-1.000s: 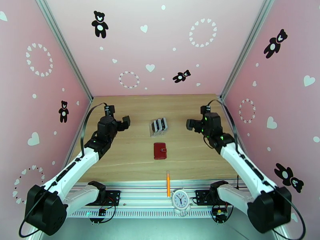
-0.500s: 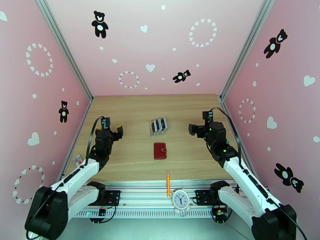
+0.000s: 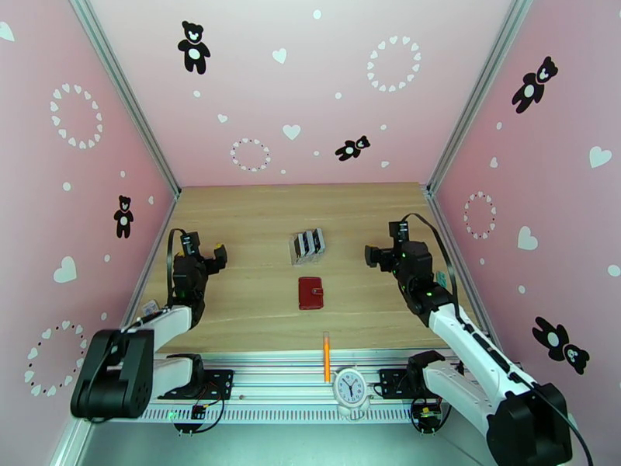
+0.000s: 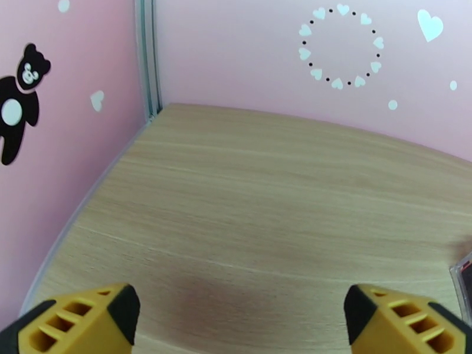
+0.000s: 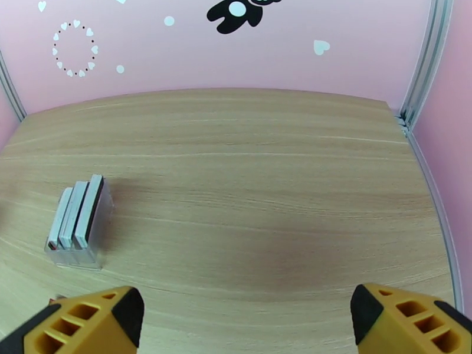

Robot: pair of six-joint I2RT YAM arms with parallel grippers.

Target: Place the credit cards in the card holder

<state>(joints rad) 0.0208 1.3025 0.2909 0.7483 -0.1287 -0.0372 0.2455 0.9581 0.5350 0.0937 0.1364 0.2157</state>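
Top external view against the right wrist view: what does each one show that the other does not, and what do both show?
Top external: the red card holder, whole and shut, with an orange pencil and a small clock at the near edge. Right wrist: its own yellow fingers close up, wide apart, holding nothing. Both: the credit cards standing in a clear rack on the wooden table.
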